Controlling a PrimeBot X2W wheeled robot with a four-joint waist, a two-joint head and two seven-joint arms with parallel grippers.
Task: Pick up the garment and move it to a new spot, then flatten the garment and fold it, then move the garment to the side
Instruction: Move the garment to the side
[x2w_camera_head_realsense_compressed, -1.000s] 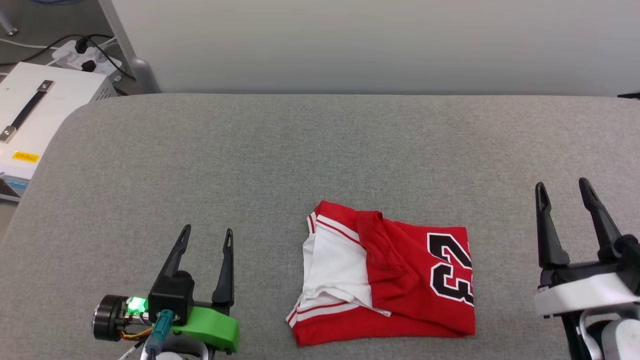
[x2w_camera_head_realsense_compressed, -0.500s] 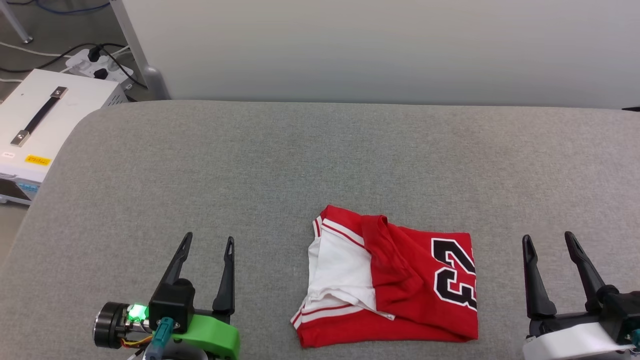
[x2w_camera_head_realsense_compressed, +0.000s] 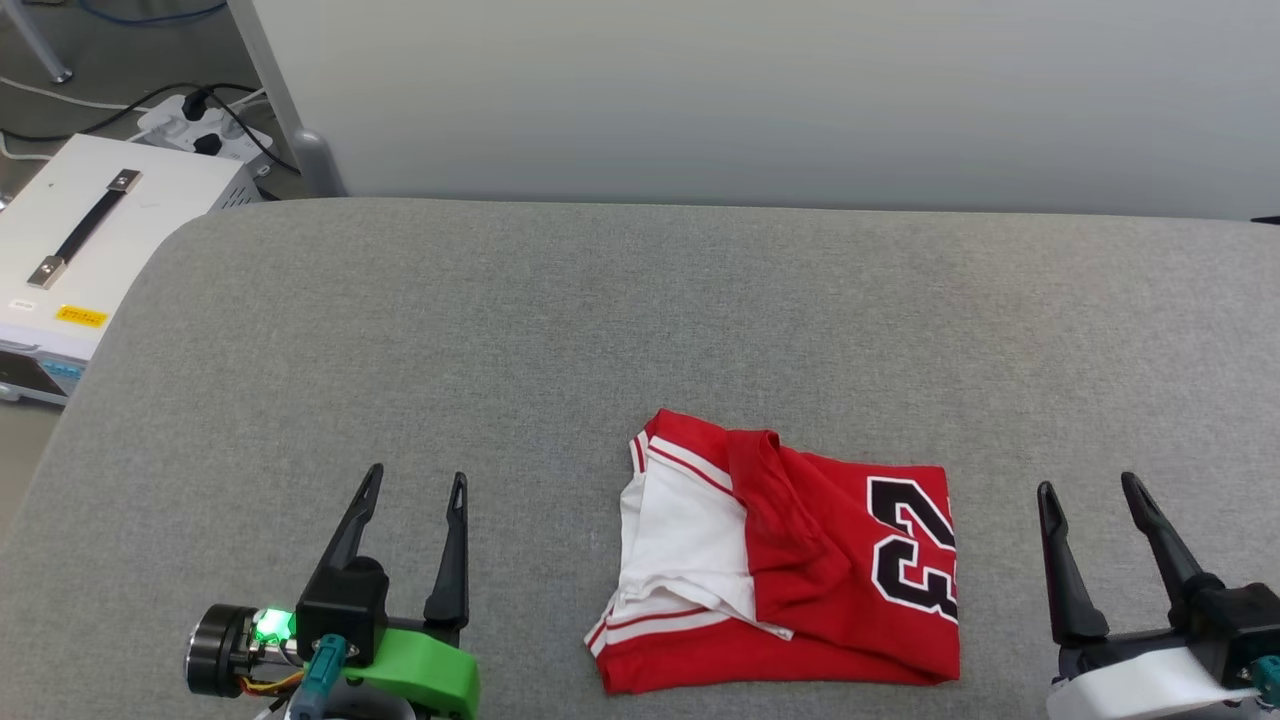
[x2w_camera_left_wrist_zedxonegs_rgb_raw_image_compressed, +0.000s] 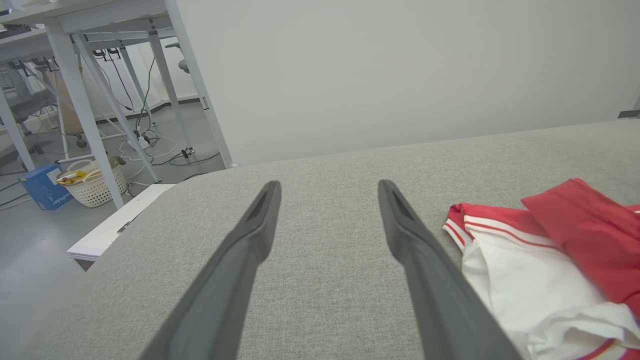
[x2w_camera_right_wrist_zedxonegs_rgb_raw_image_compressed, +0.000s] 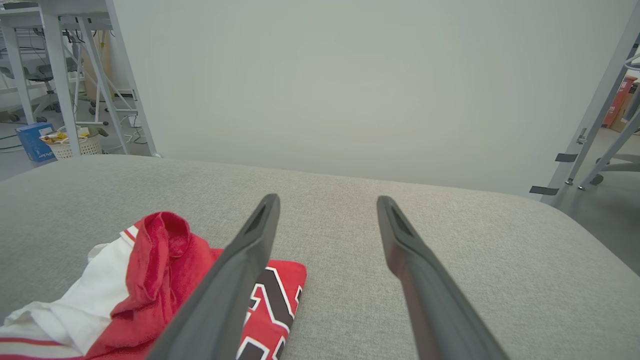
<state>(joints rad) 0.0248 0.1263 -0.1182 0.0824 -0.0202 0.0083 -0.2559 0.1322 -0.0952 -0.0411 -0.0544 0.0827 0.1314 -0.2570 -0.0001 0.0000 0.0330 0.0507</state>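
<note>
Lab: metal-frame benches (x2w_camera_left_wrist_zedxonegs_rgb_raw_image_compressed: 83, 107), power strip (x2w_camera_head_realsense_compressed: 190, 122)

Green-housed left tool (x2w_camera_head_realsense_compressed: 418, 473), white-housed right tool (x2w_camera_head_realsense_compressed: 1088, 482), both dark-fingered.

We see grey fabric counter (x2w_camera_head_realsense_compressed: 640, 330), rounded corners, set against plain pale wall (x2w_camera_head_realsense_compressed: 760, 90). Off counter's left corner we note white case (x2w_camera_head_realsense_compressed: 100, 240) with black strap handle, and power strip (x2w_camera_head_realsense_compressed: 195, 118) with dark plugs and cables. Grey floor (x2w_camera_left_wrist_zedxonegs_rgb_raw_image_compressed: 30, 260). We spot white desk frames (x2w_camera_left_wrist_zedxonegs_rgb_raw_image_compressed: 82, 105), white lattice basket (x2w_camera_left_wrist_zedxonegs_rgb_raw_image_compressed: 95, 190) and blue box (x2w_camera_left_wrist_zedxonegs_rgb_raw_image_compressed: 42, 192) beyond. At right, slanted grey frame leg (x2w_camera_right_wrist_zedxonegs_rgb_raw_image_compressed: 594, 110). Light even, soft.
</note>
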